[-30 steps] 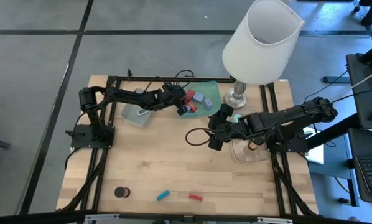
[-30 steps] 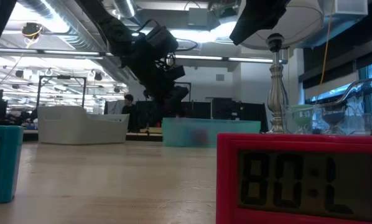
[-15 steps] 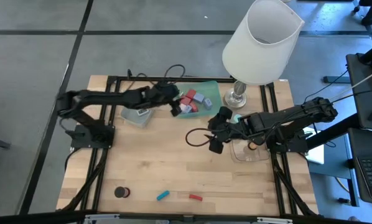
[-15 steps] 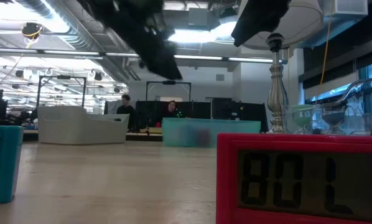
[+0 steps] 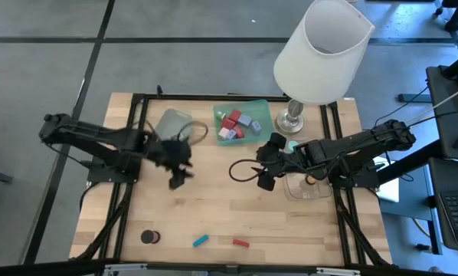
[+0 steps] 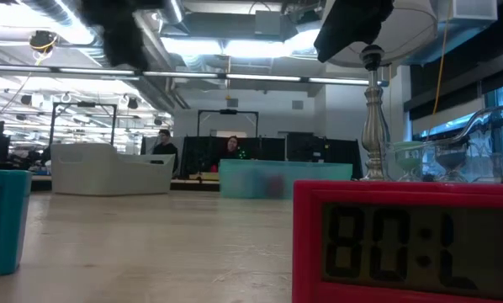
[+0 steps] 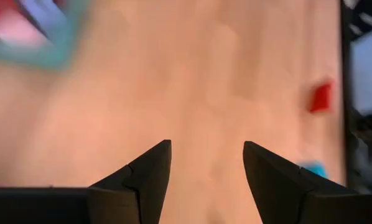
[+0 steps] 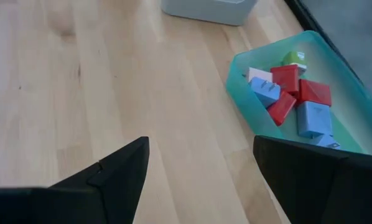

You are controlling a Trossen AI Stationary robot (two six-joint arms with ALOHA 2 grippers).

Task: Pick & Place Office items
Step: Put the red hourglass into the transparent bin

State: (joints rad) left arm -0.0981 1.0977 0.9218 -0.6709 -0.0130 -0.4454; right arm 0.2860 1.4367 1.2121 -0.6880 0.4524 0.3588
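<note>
Your left gripper (image 5: 177,178) left the green tray (image 5: 261,108), fingers spread and empty; grab the next piece.

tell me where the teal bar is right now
In the high view the teal bar lies on the table near its front edge, between the black cylinder on its left and the red bar on its right, clear of both arms.

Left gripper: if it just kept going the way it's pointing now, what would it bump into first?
Probably only the bare wooden table. The left gripper, jaws open and empty, points over clear wood; the red piece sits off to one side, though depth is hard to judge.
</note>
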